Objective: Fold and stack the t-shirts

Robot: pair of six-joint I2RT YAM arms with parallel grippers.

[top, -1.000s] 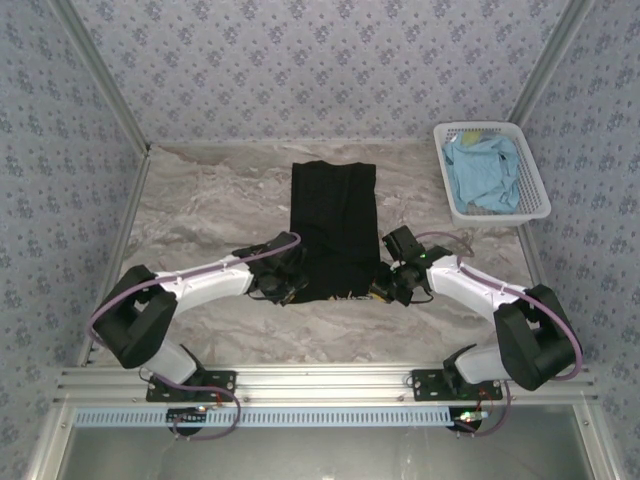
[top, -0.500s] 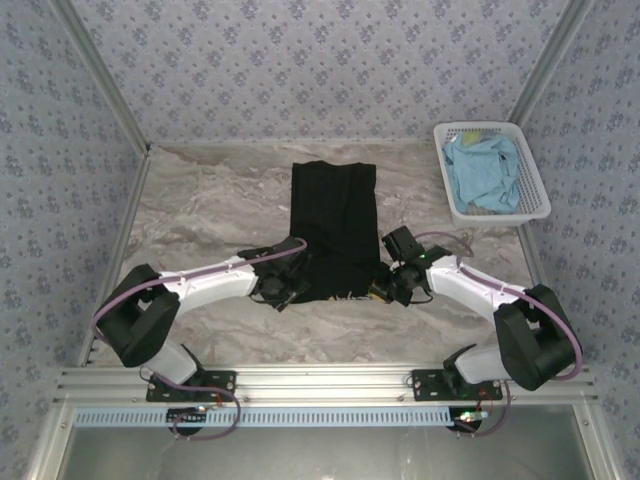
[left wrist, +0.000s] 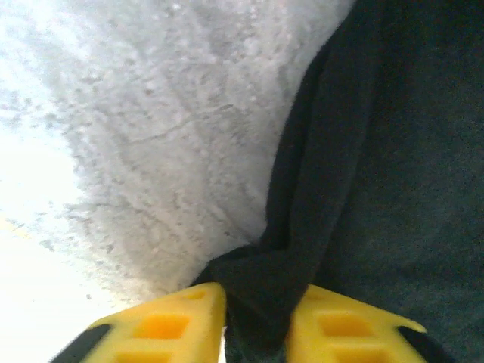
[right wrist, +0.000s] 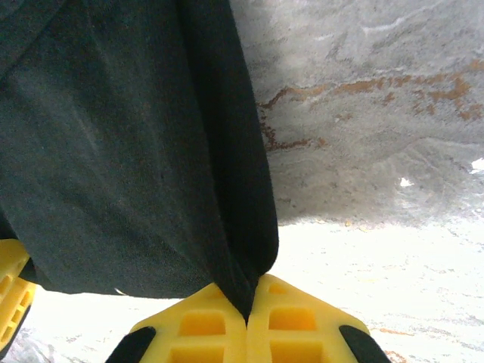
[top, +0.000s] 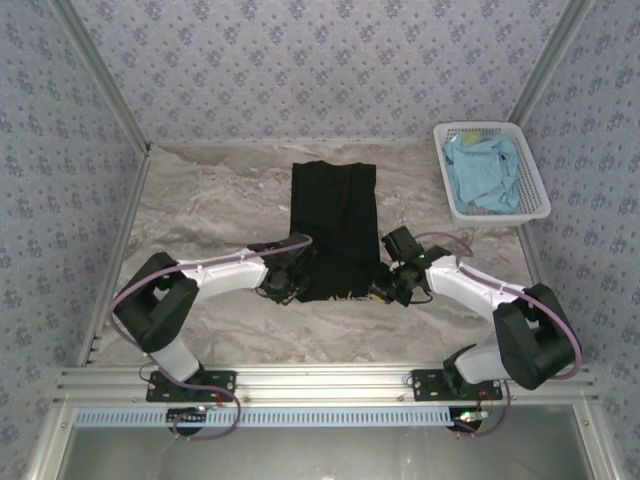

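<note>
The black shirt (top: 335,225) lies flat on the counter (top: 200,200), off to the left of the white basket (top: 497,214) and a bit closer to the arms than the basket is. It looks like a long, thin strip, so I think its sides are already folded in.

Both hands are at the edge of the shirt that is farthest from the basket's back end, one at each corner. The right hand (right wrist: 246,314), the one closer to the basket, has its two yellow fingers (right wrist: 299,321) pressed tight together with a thin bit of black cloth pinched between them. The left hand (left wrist: 255,321), farther from the basket, has a thick bunch of cloth between its fingers (left wrist: 162,329), and they are still closing on it, so it is not clamped on the shirt yet.

I think they will each hold a corner so the edge stays straight and does not sag in the middle. Then the two arms can lift it together and lay it over the other end to fold the strip in half.

The blue shirt (top: 482,172) sits crumpled inside the basket. It is not folded yet, so it is likely waiting its turn.
</note>
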